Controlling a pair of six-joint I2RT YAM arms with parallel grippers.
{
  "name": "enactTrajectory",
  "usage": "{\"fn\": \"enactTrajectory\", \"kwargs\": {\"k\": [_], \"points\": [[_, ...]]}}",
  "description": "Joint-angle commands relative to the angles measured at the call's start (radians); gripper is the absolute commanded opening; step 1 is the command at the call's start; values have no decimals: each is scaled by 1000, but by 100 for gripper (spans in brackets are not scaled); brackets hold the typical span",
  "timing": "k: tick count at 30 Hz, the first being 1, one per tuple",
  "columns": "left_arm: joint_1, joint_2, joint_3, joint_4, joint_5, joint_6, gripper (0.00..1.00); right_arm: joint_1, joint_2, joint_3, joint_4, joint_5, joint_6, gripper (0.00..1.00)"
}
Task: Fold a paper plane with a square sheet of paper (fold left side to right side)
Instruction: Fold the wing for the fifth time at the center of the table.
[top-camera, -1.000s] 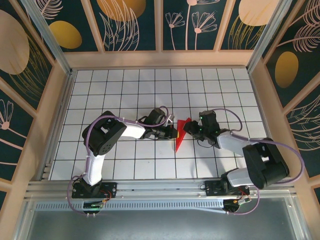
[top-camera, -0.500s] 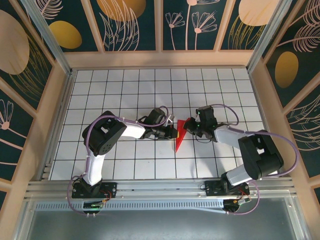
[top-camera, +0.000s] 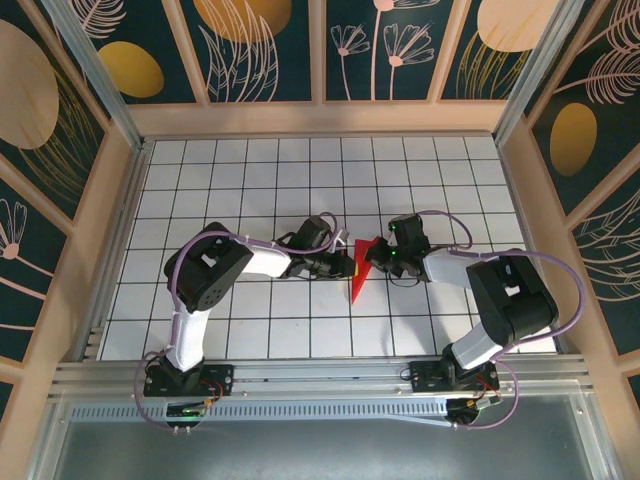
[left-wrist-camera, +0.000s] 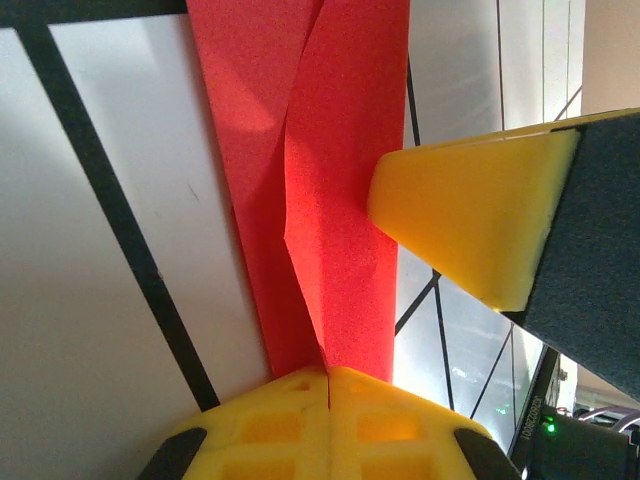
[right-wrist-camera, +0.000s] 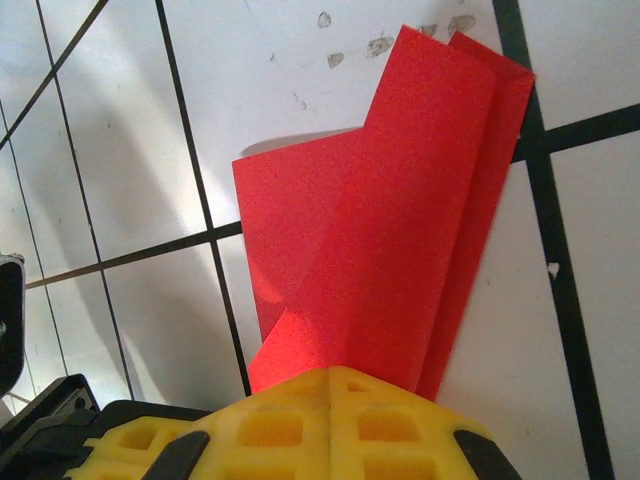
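My right gripper (top-camera: 379, 252) has just closed on the far end of the folded red paper (top-camera: 357, 283). The left gripper (top-camera: 346, 266) pinches its side, so both jaws now hold it mid-table — ready for the fold. The fingers sit close together and may crowd the crease.

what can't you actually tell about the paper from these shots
Top view: paper too small to read its folds.
Left wrist: its far end is cut off by the top edge; near end hidden in the left pincer.
Right wrist: near edge hidden in the right pincer.
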Motion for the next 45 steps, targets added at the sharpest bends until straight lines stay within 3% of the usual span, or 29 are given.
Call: {"fn": "enactTrajectory", "kwargs": {"k": [1,14,23,27,30,35,39,45], "points": [[3,73,-20,-93,-171,40,0,8,24,-12,28,5,-5,0],[5,69,-25,-70,-155,31,0,8,35,-100,22,37,-9,0],[5,-94,-28,-78,-195,48,21,7,33,-146,24,55,-10,0],[5,-194,-23,-140,-234,75,25,5,27,-152,27,57,-12,0],[5,-246,-28,-184,-230,103,22,7,25,-155,33,54,-10,0],[-9,-278,-71,-151,-107,89,11,6,20,-158,35,54,-12,0],[-44,-254,-73,-108,-23,52,6,6,21,-155,38,52,-10,0],[-88,-198,-56,-77,1,23,3,7,26,-150,37,49,-11,0]]}}
